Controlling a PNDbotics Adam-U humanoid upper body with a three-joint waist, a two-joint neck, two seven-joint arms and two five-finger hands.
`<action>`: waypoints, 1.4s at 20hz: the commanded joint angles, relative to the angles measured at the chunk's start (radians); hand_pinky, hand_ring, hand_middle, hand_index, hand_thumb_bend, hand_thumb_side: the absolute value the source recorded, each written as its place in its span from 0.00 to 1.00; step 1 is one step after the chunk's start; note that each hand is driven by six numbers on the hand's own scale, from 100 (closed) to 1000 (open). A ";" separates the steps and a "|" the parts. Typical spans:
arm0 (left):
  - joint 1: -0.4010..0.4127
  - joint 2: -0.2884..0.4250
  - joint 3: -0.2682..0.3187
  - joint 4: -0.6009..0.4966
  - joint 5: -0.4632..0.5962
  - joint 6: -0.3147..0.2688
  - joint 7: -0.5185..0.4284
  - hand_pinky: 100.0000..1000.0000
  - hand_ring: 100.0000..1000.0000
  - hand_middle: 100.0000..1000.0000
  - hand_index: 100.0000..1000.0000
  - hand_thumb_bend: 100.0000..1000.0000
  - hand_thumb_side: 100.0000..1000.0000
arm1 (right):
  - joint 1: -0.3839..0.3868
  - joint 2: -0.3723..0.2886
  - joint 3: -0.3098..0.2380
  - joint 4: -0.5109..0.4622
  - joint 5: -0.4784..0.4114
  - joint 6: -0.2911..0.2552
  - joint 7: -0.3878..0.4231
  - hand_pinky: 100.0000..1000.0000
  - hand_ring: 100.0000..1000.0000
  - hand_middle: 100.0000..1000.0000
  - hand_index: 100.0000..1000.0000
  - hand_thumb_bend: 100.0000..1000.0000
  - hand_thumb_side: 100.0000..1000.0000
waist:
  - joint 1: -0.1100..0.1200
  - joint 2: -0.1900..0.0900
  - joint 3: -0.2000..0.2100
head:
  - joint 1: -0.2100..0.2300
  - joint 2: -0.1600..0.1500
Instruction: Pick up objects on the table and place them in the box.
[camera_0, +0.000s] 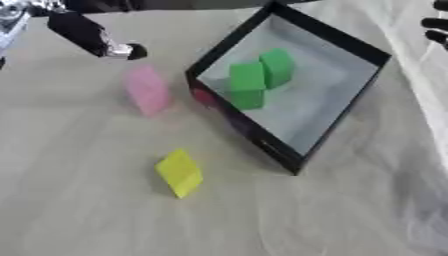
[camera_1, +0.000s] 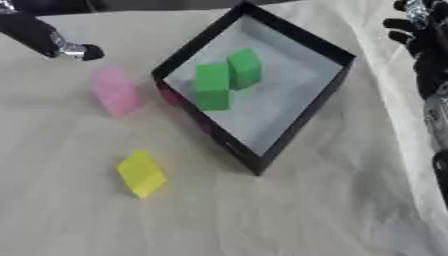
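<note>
A black-walled box with a grey floor sits tilted at the upper right and holds two green blocks side by side. A pink block stands on the cloth left of the box. Nearer the front lies a yellow block. A small red patch shows on the box's left outer wall. My left hand hangs above and to the left of the pink block, touching nothing. At the upper right edge my right hand is open, with relaxed fingers, clear of the box.
A creased beige cloth covers the table. Its right edge runs diagonally down past the box. A dark strip lies along the far edge.
</note>
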 joint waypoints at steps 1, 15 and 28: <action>-0.014 0.038 -0.016 -0.006 0.017 0.055 -0.008 0.88 0.82 0.80 0.88 0.48 0.58 | -0.008 -0.032 -0.005 -0.006 -0.002 0.000 0.000 0.86 0.76 0.79 0.89 0.00 0.57 | -0.015 -0.050 0.005 | 0.000 0.005; -0.020 -0.017 -0.064 0.084 -0.100 0.095 -0.084 0.88 0.83 0.82 0.89 0.65 0.59 | -0.006 -0.025 0.000 -0.003 0.001 0.006 0.003 0.86 0.76 0.79 0.89 0.00 0.60 | -0.013 -0.041 0.006 | 0.003 0.007; -0.020 -0.072 -0.065 0.190 -0.200 0.115 -0.075 0.87 0.82 0.80 0.87 0.71 0.66 | -0.005 -0.023 -0.001 -0.005 0.000 0.006 0.001 0.86 0.76 0.79 0.89 0.00 0.61 | -0.014 -0.035 0.005 | 0.006 0.007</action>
